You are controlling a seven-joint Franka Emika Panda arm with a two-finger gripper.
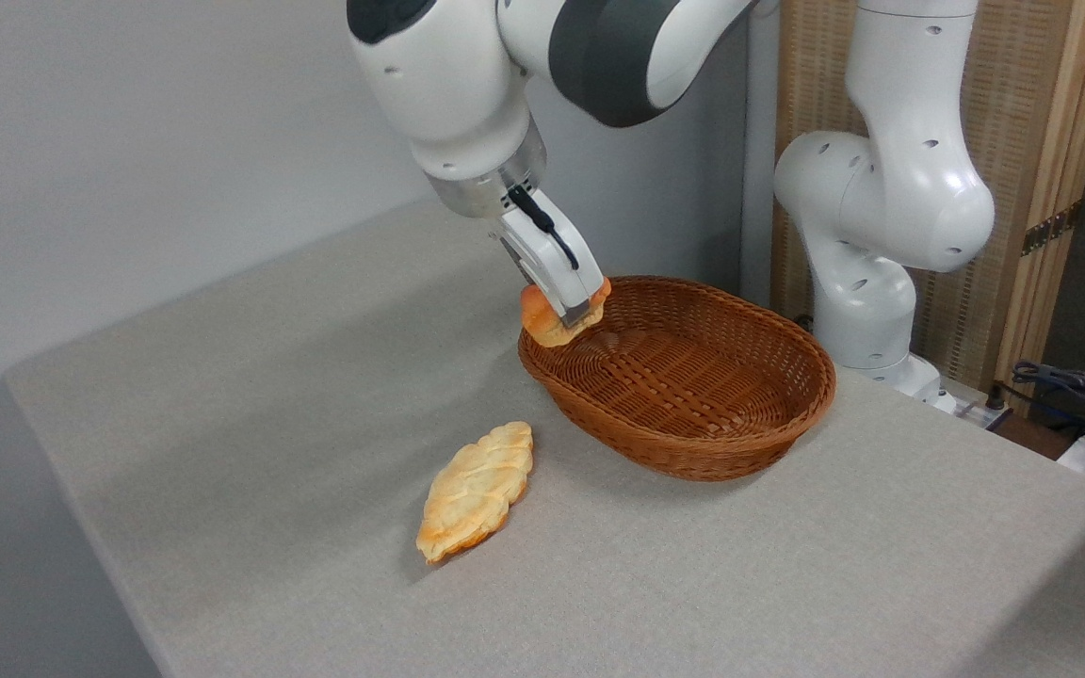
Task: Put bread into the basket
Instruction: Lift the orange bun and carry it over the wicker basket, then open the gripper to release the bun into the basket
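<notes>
Pastry foreground, hand gripping bread

Gripper: you see it clamped on the bun, held in the air at the basket's left rim.
Basket: oval wicker, on the table.
Pastry: flat, pale golden, lying near the basket's left front, apart from it.
Cables: far right edge.

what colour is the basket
Reddish-brown woven wicker basket, clearest in the fixed camera view.
</notes>
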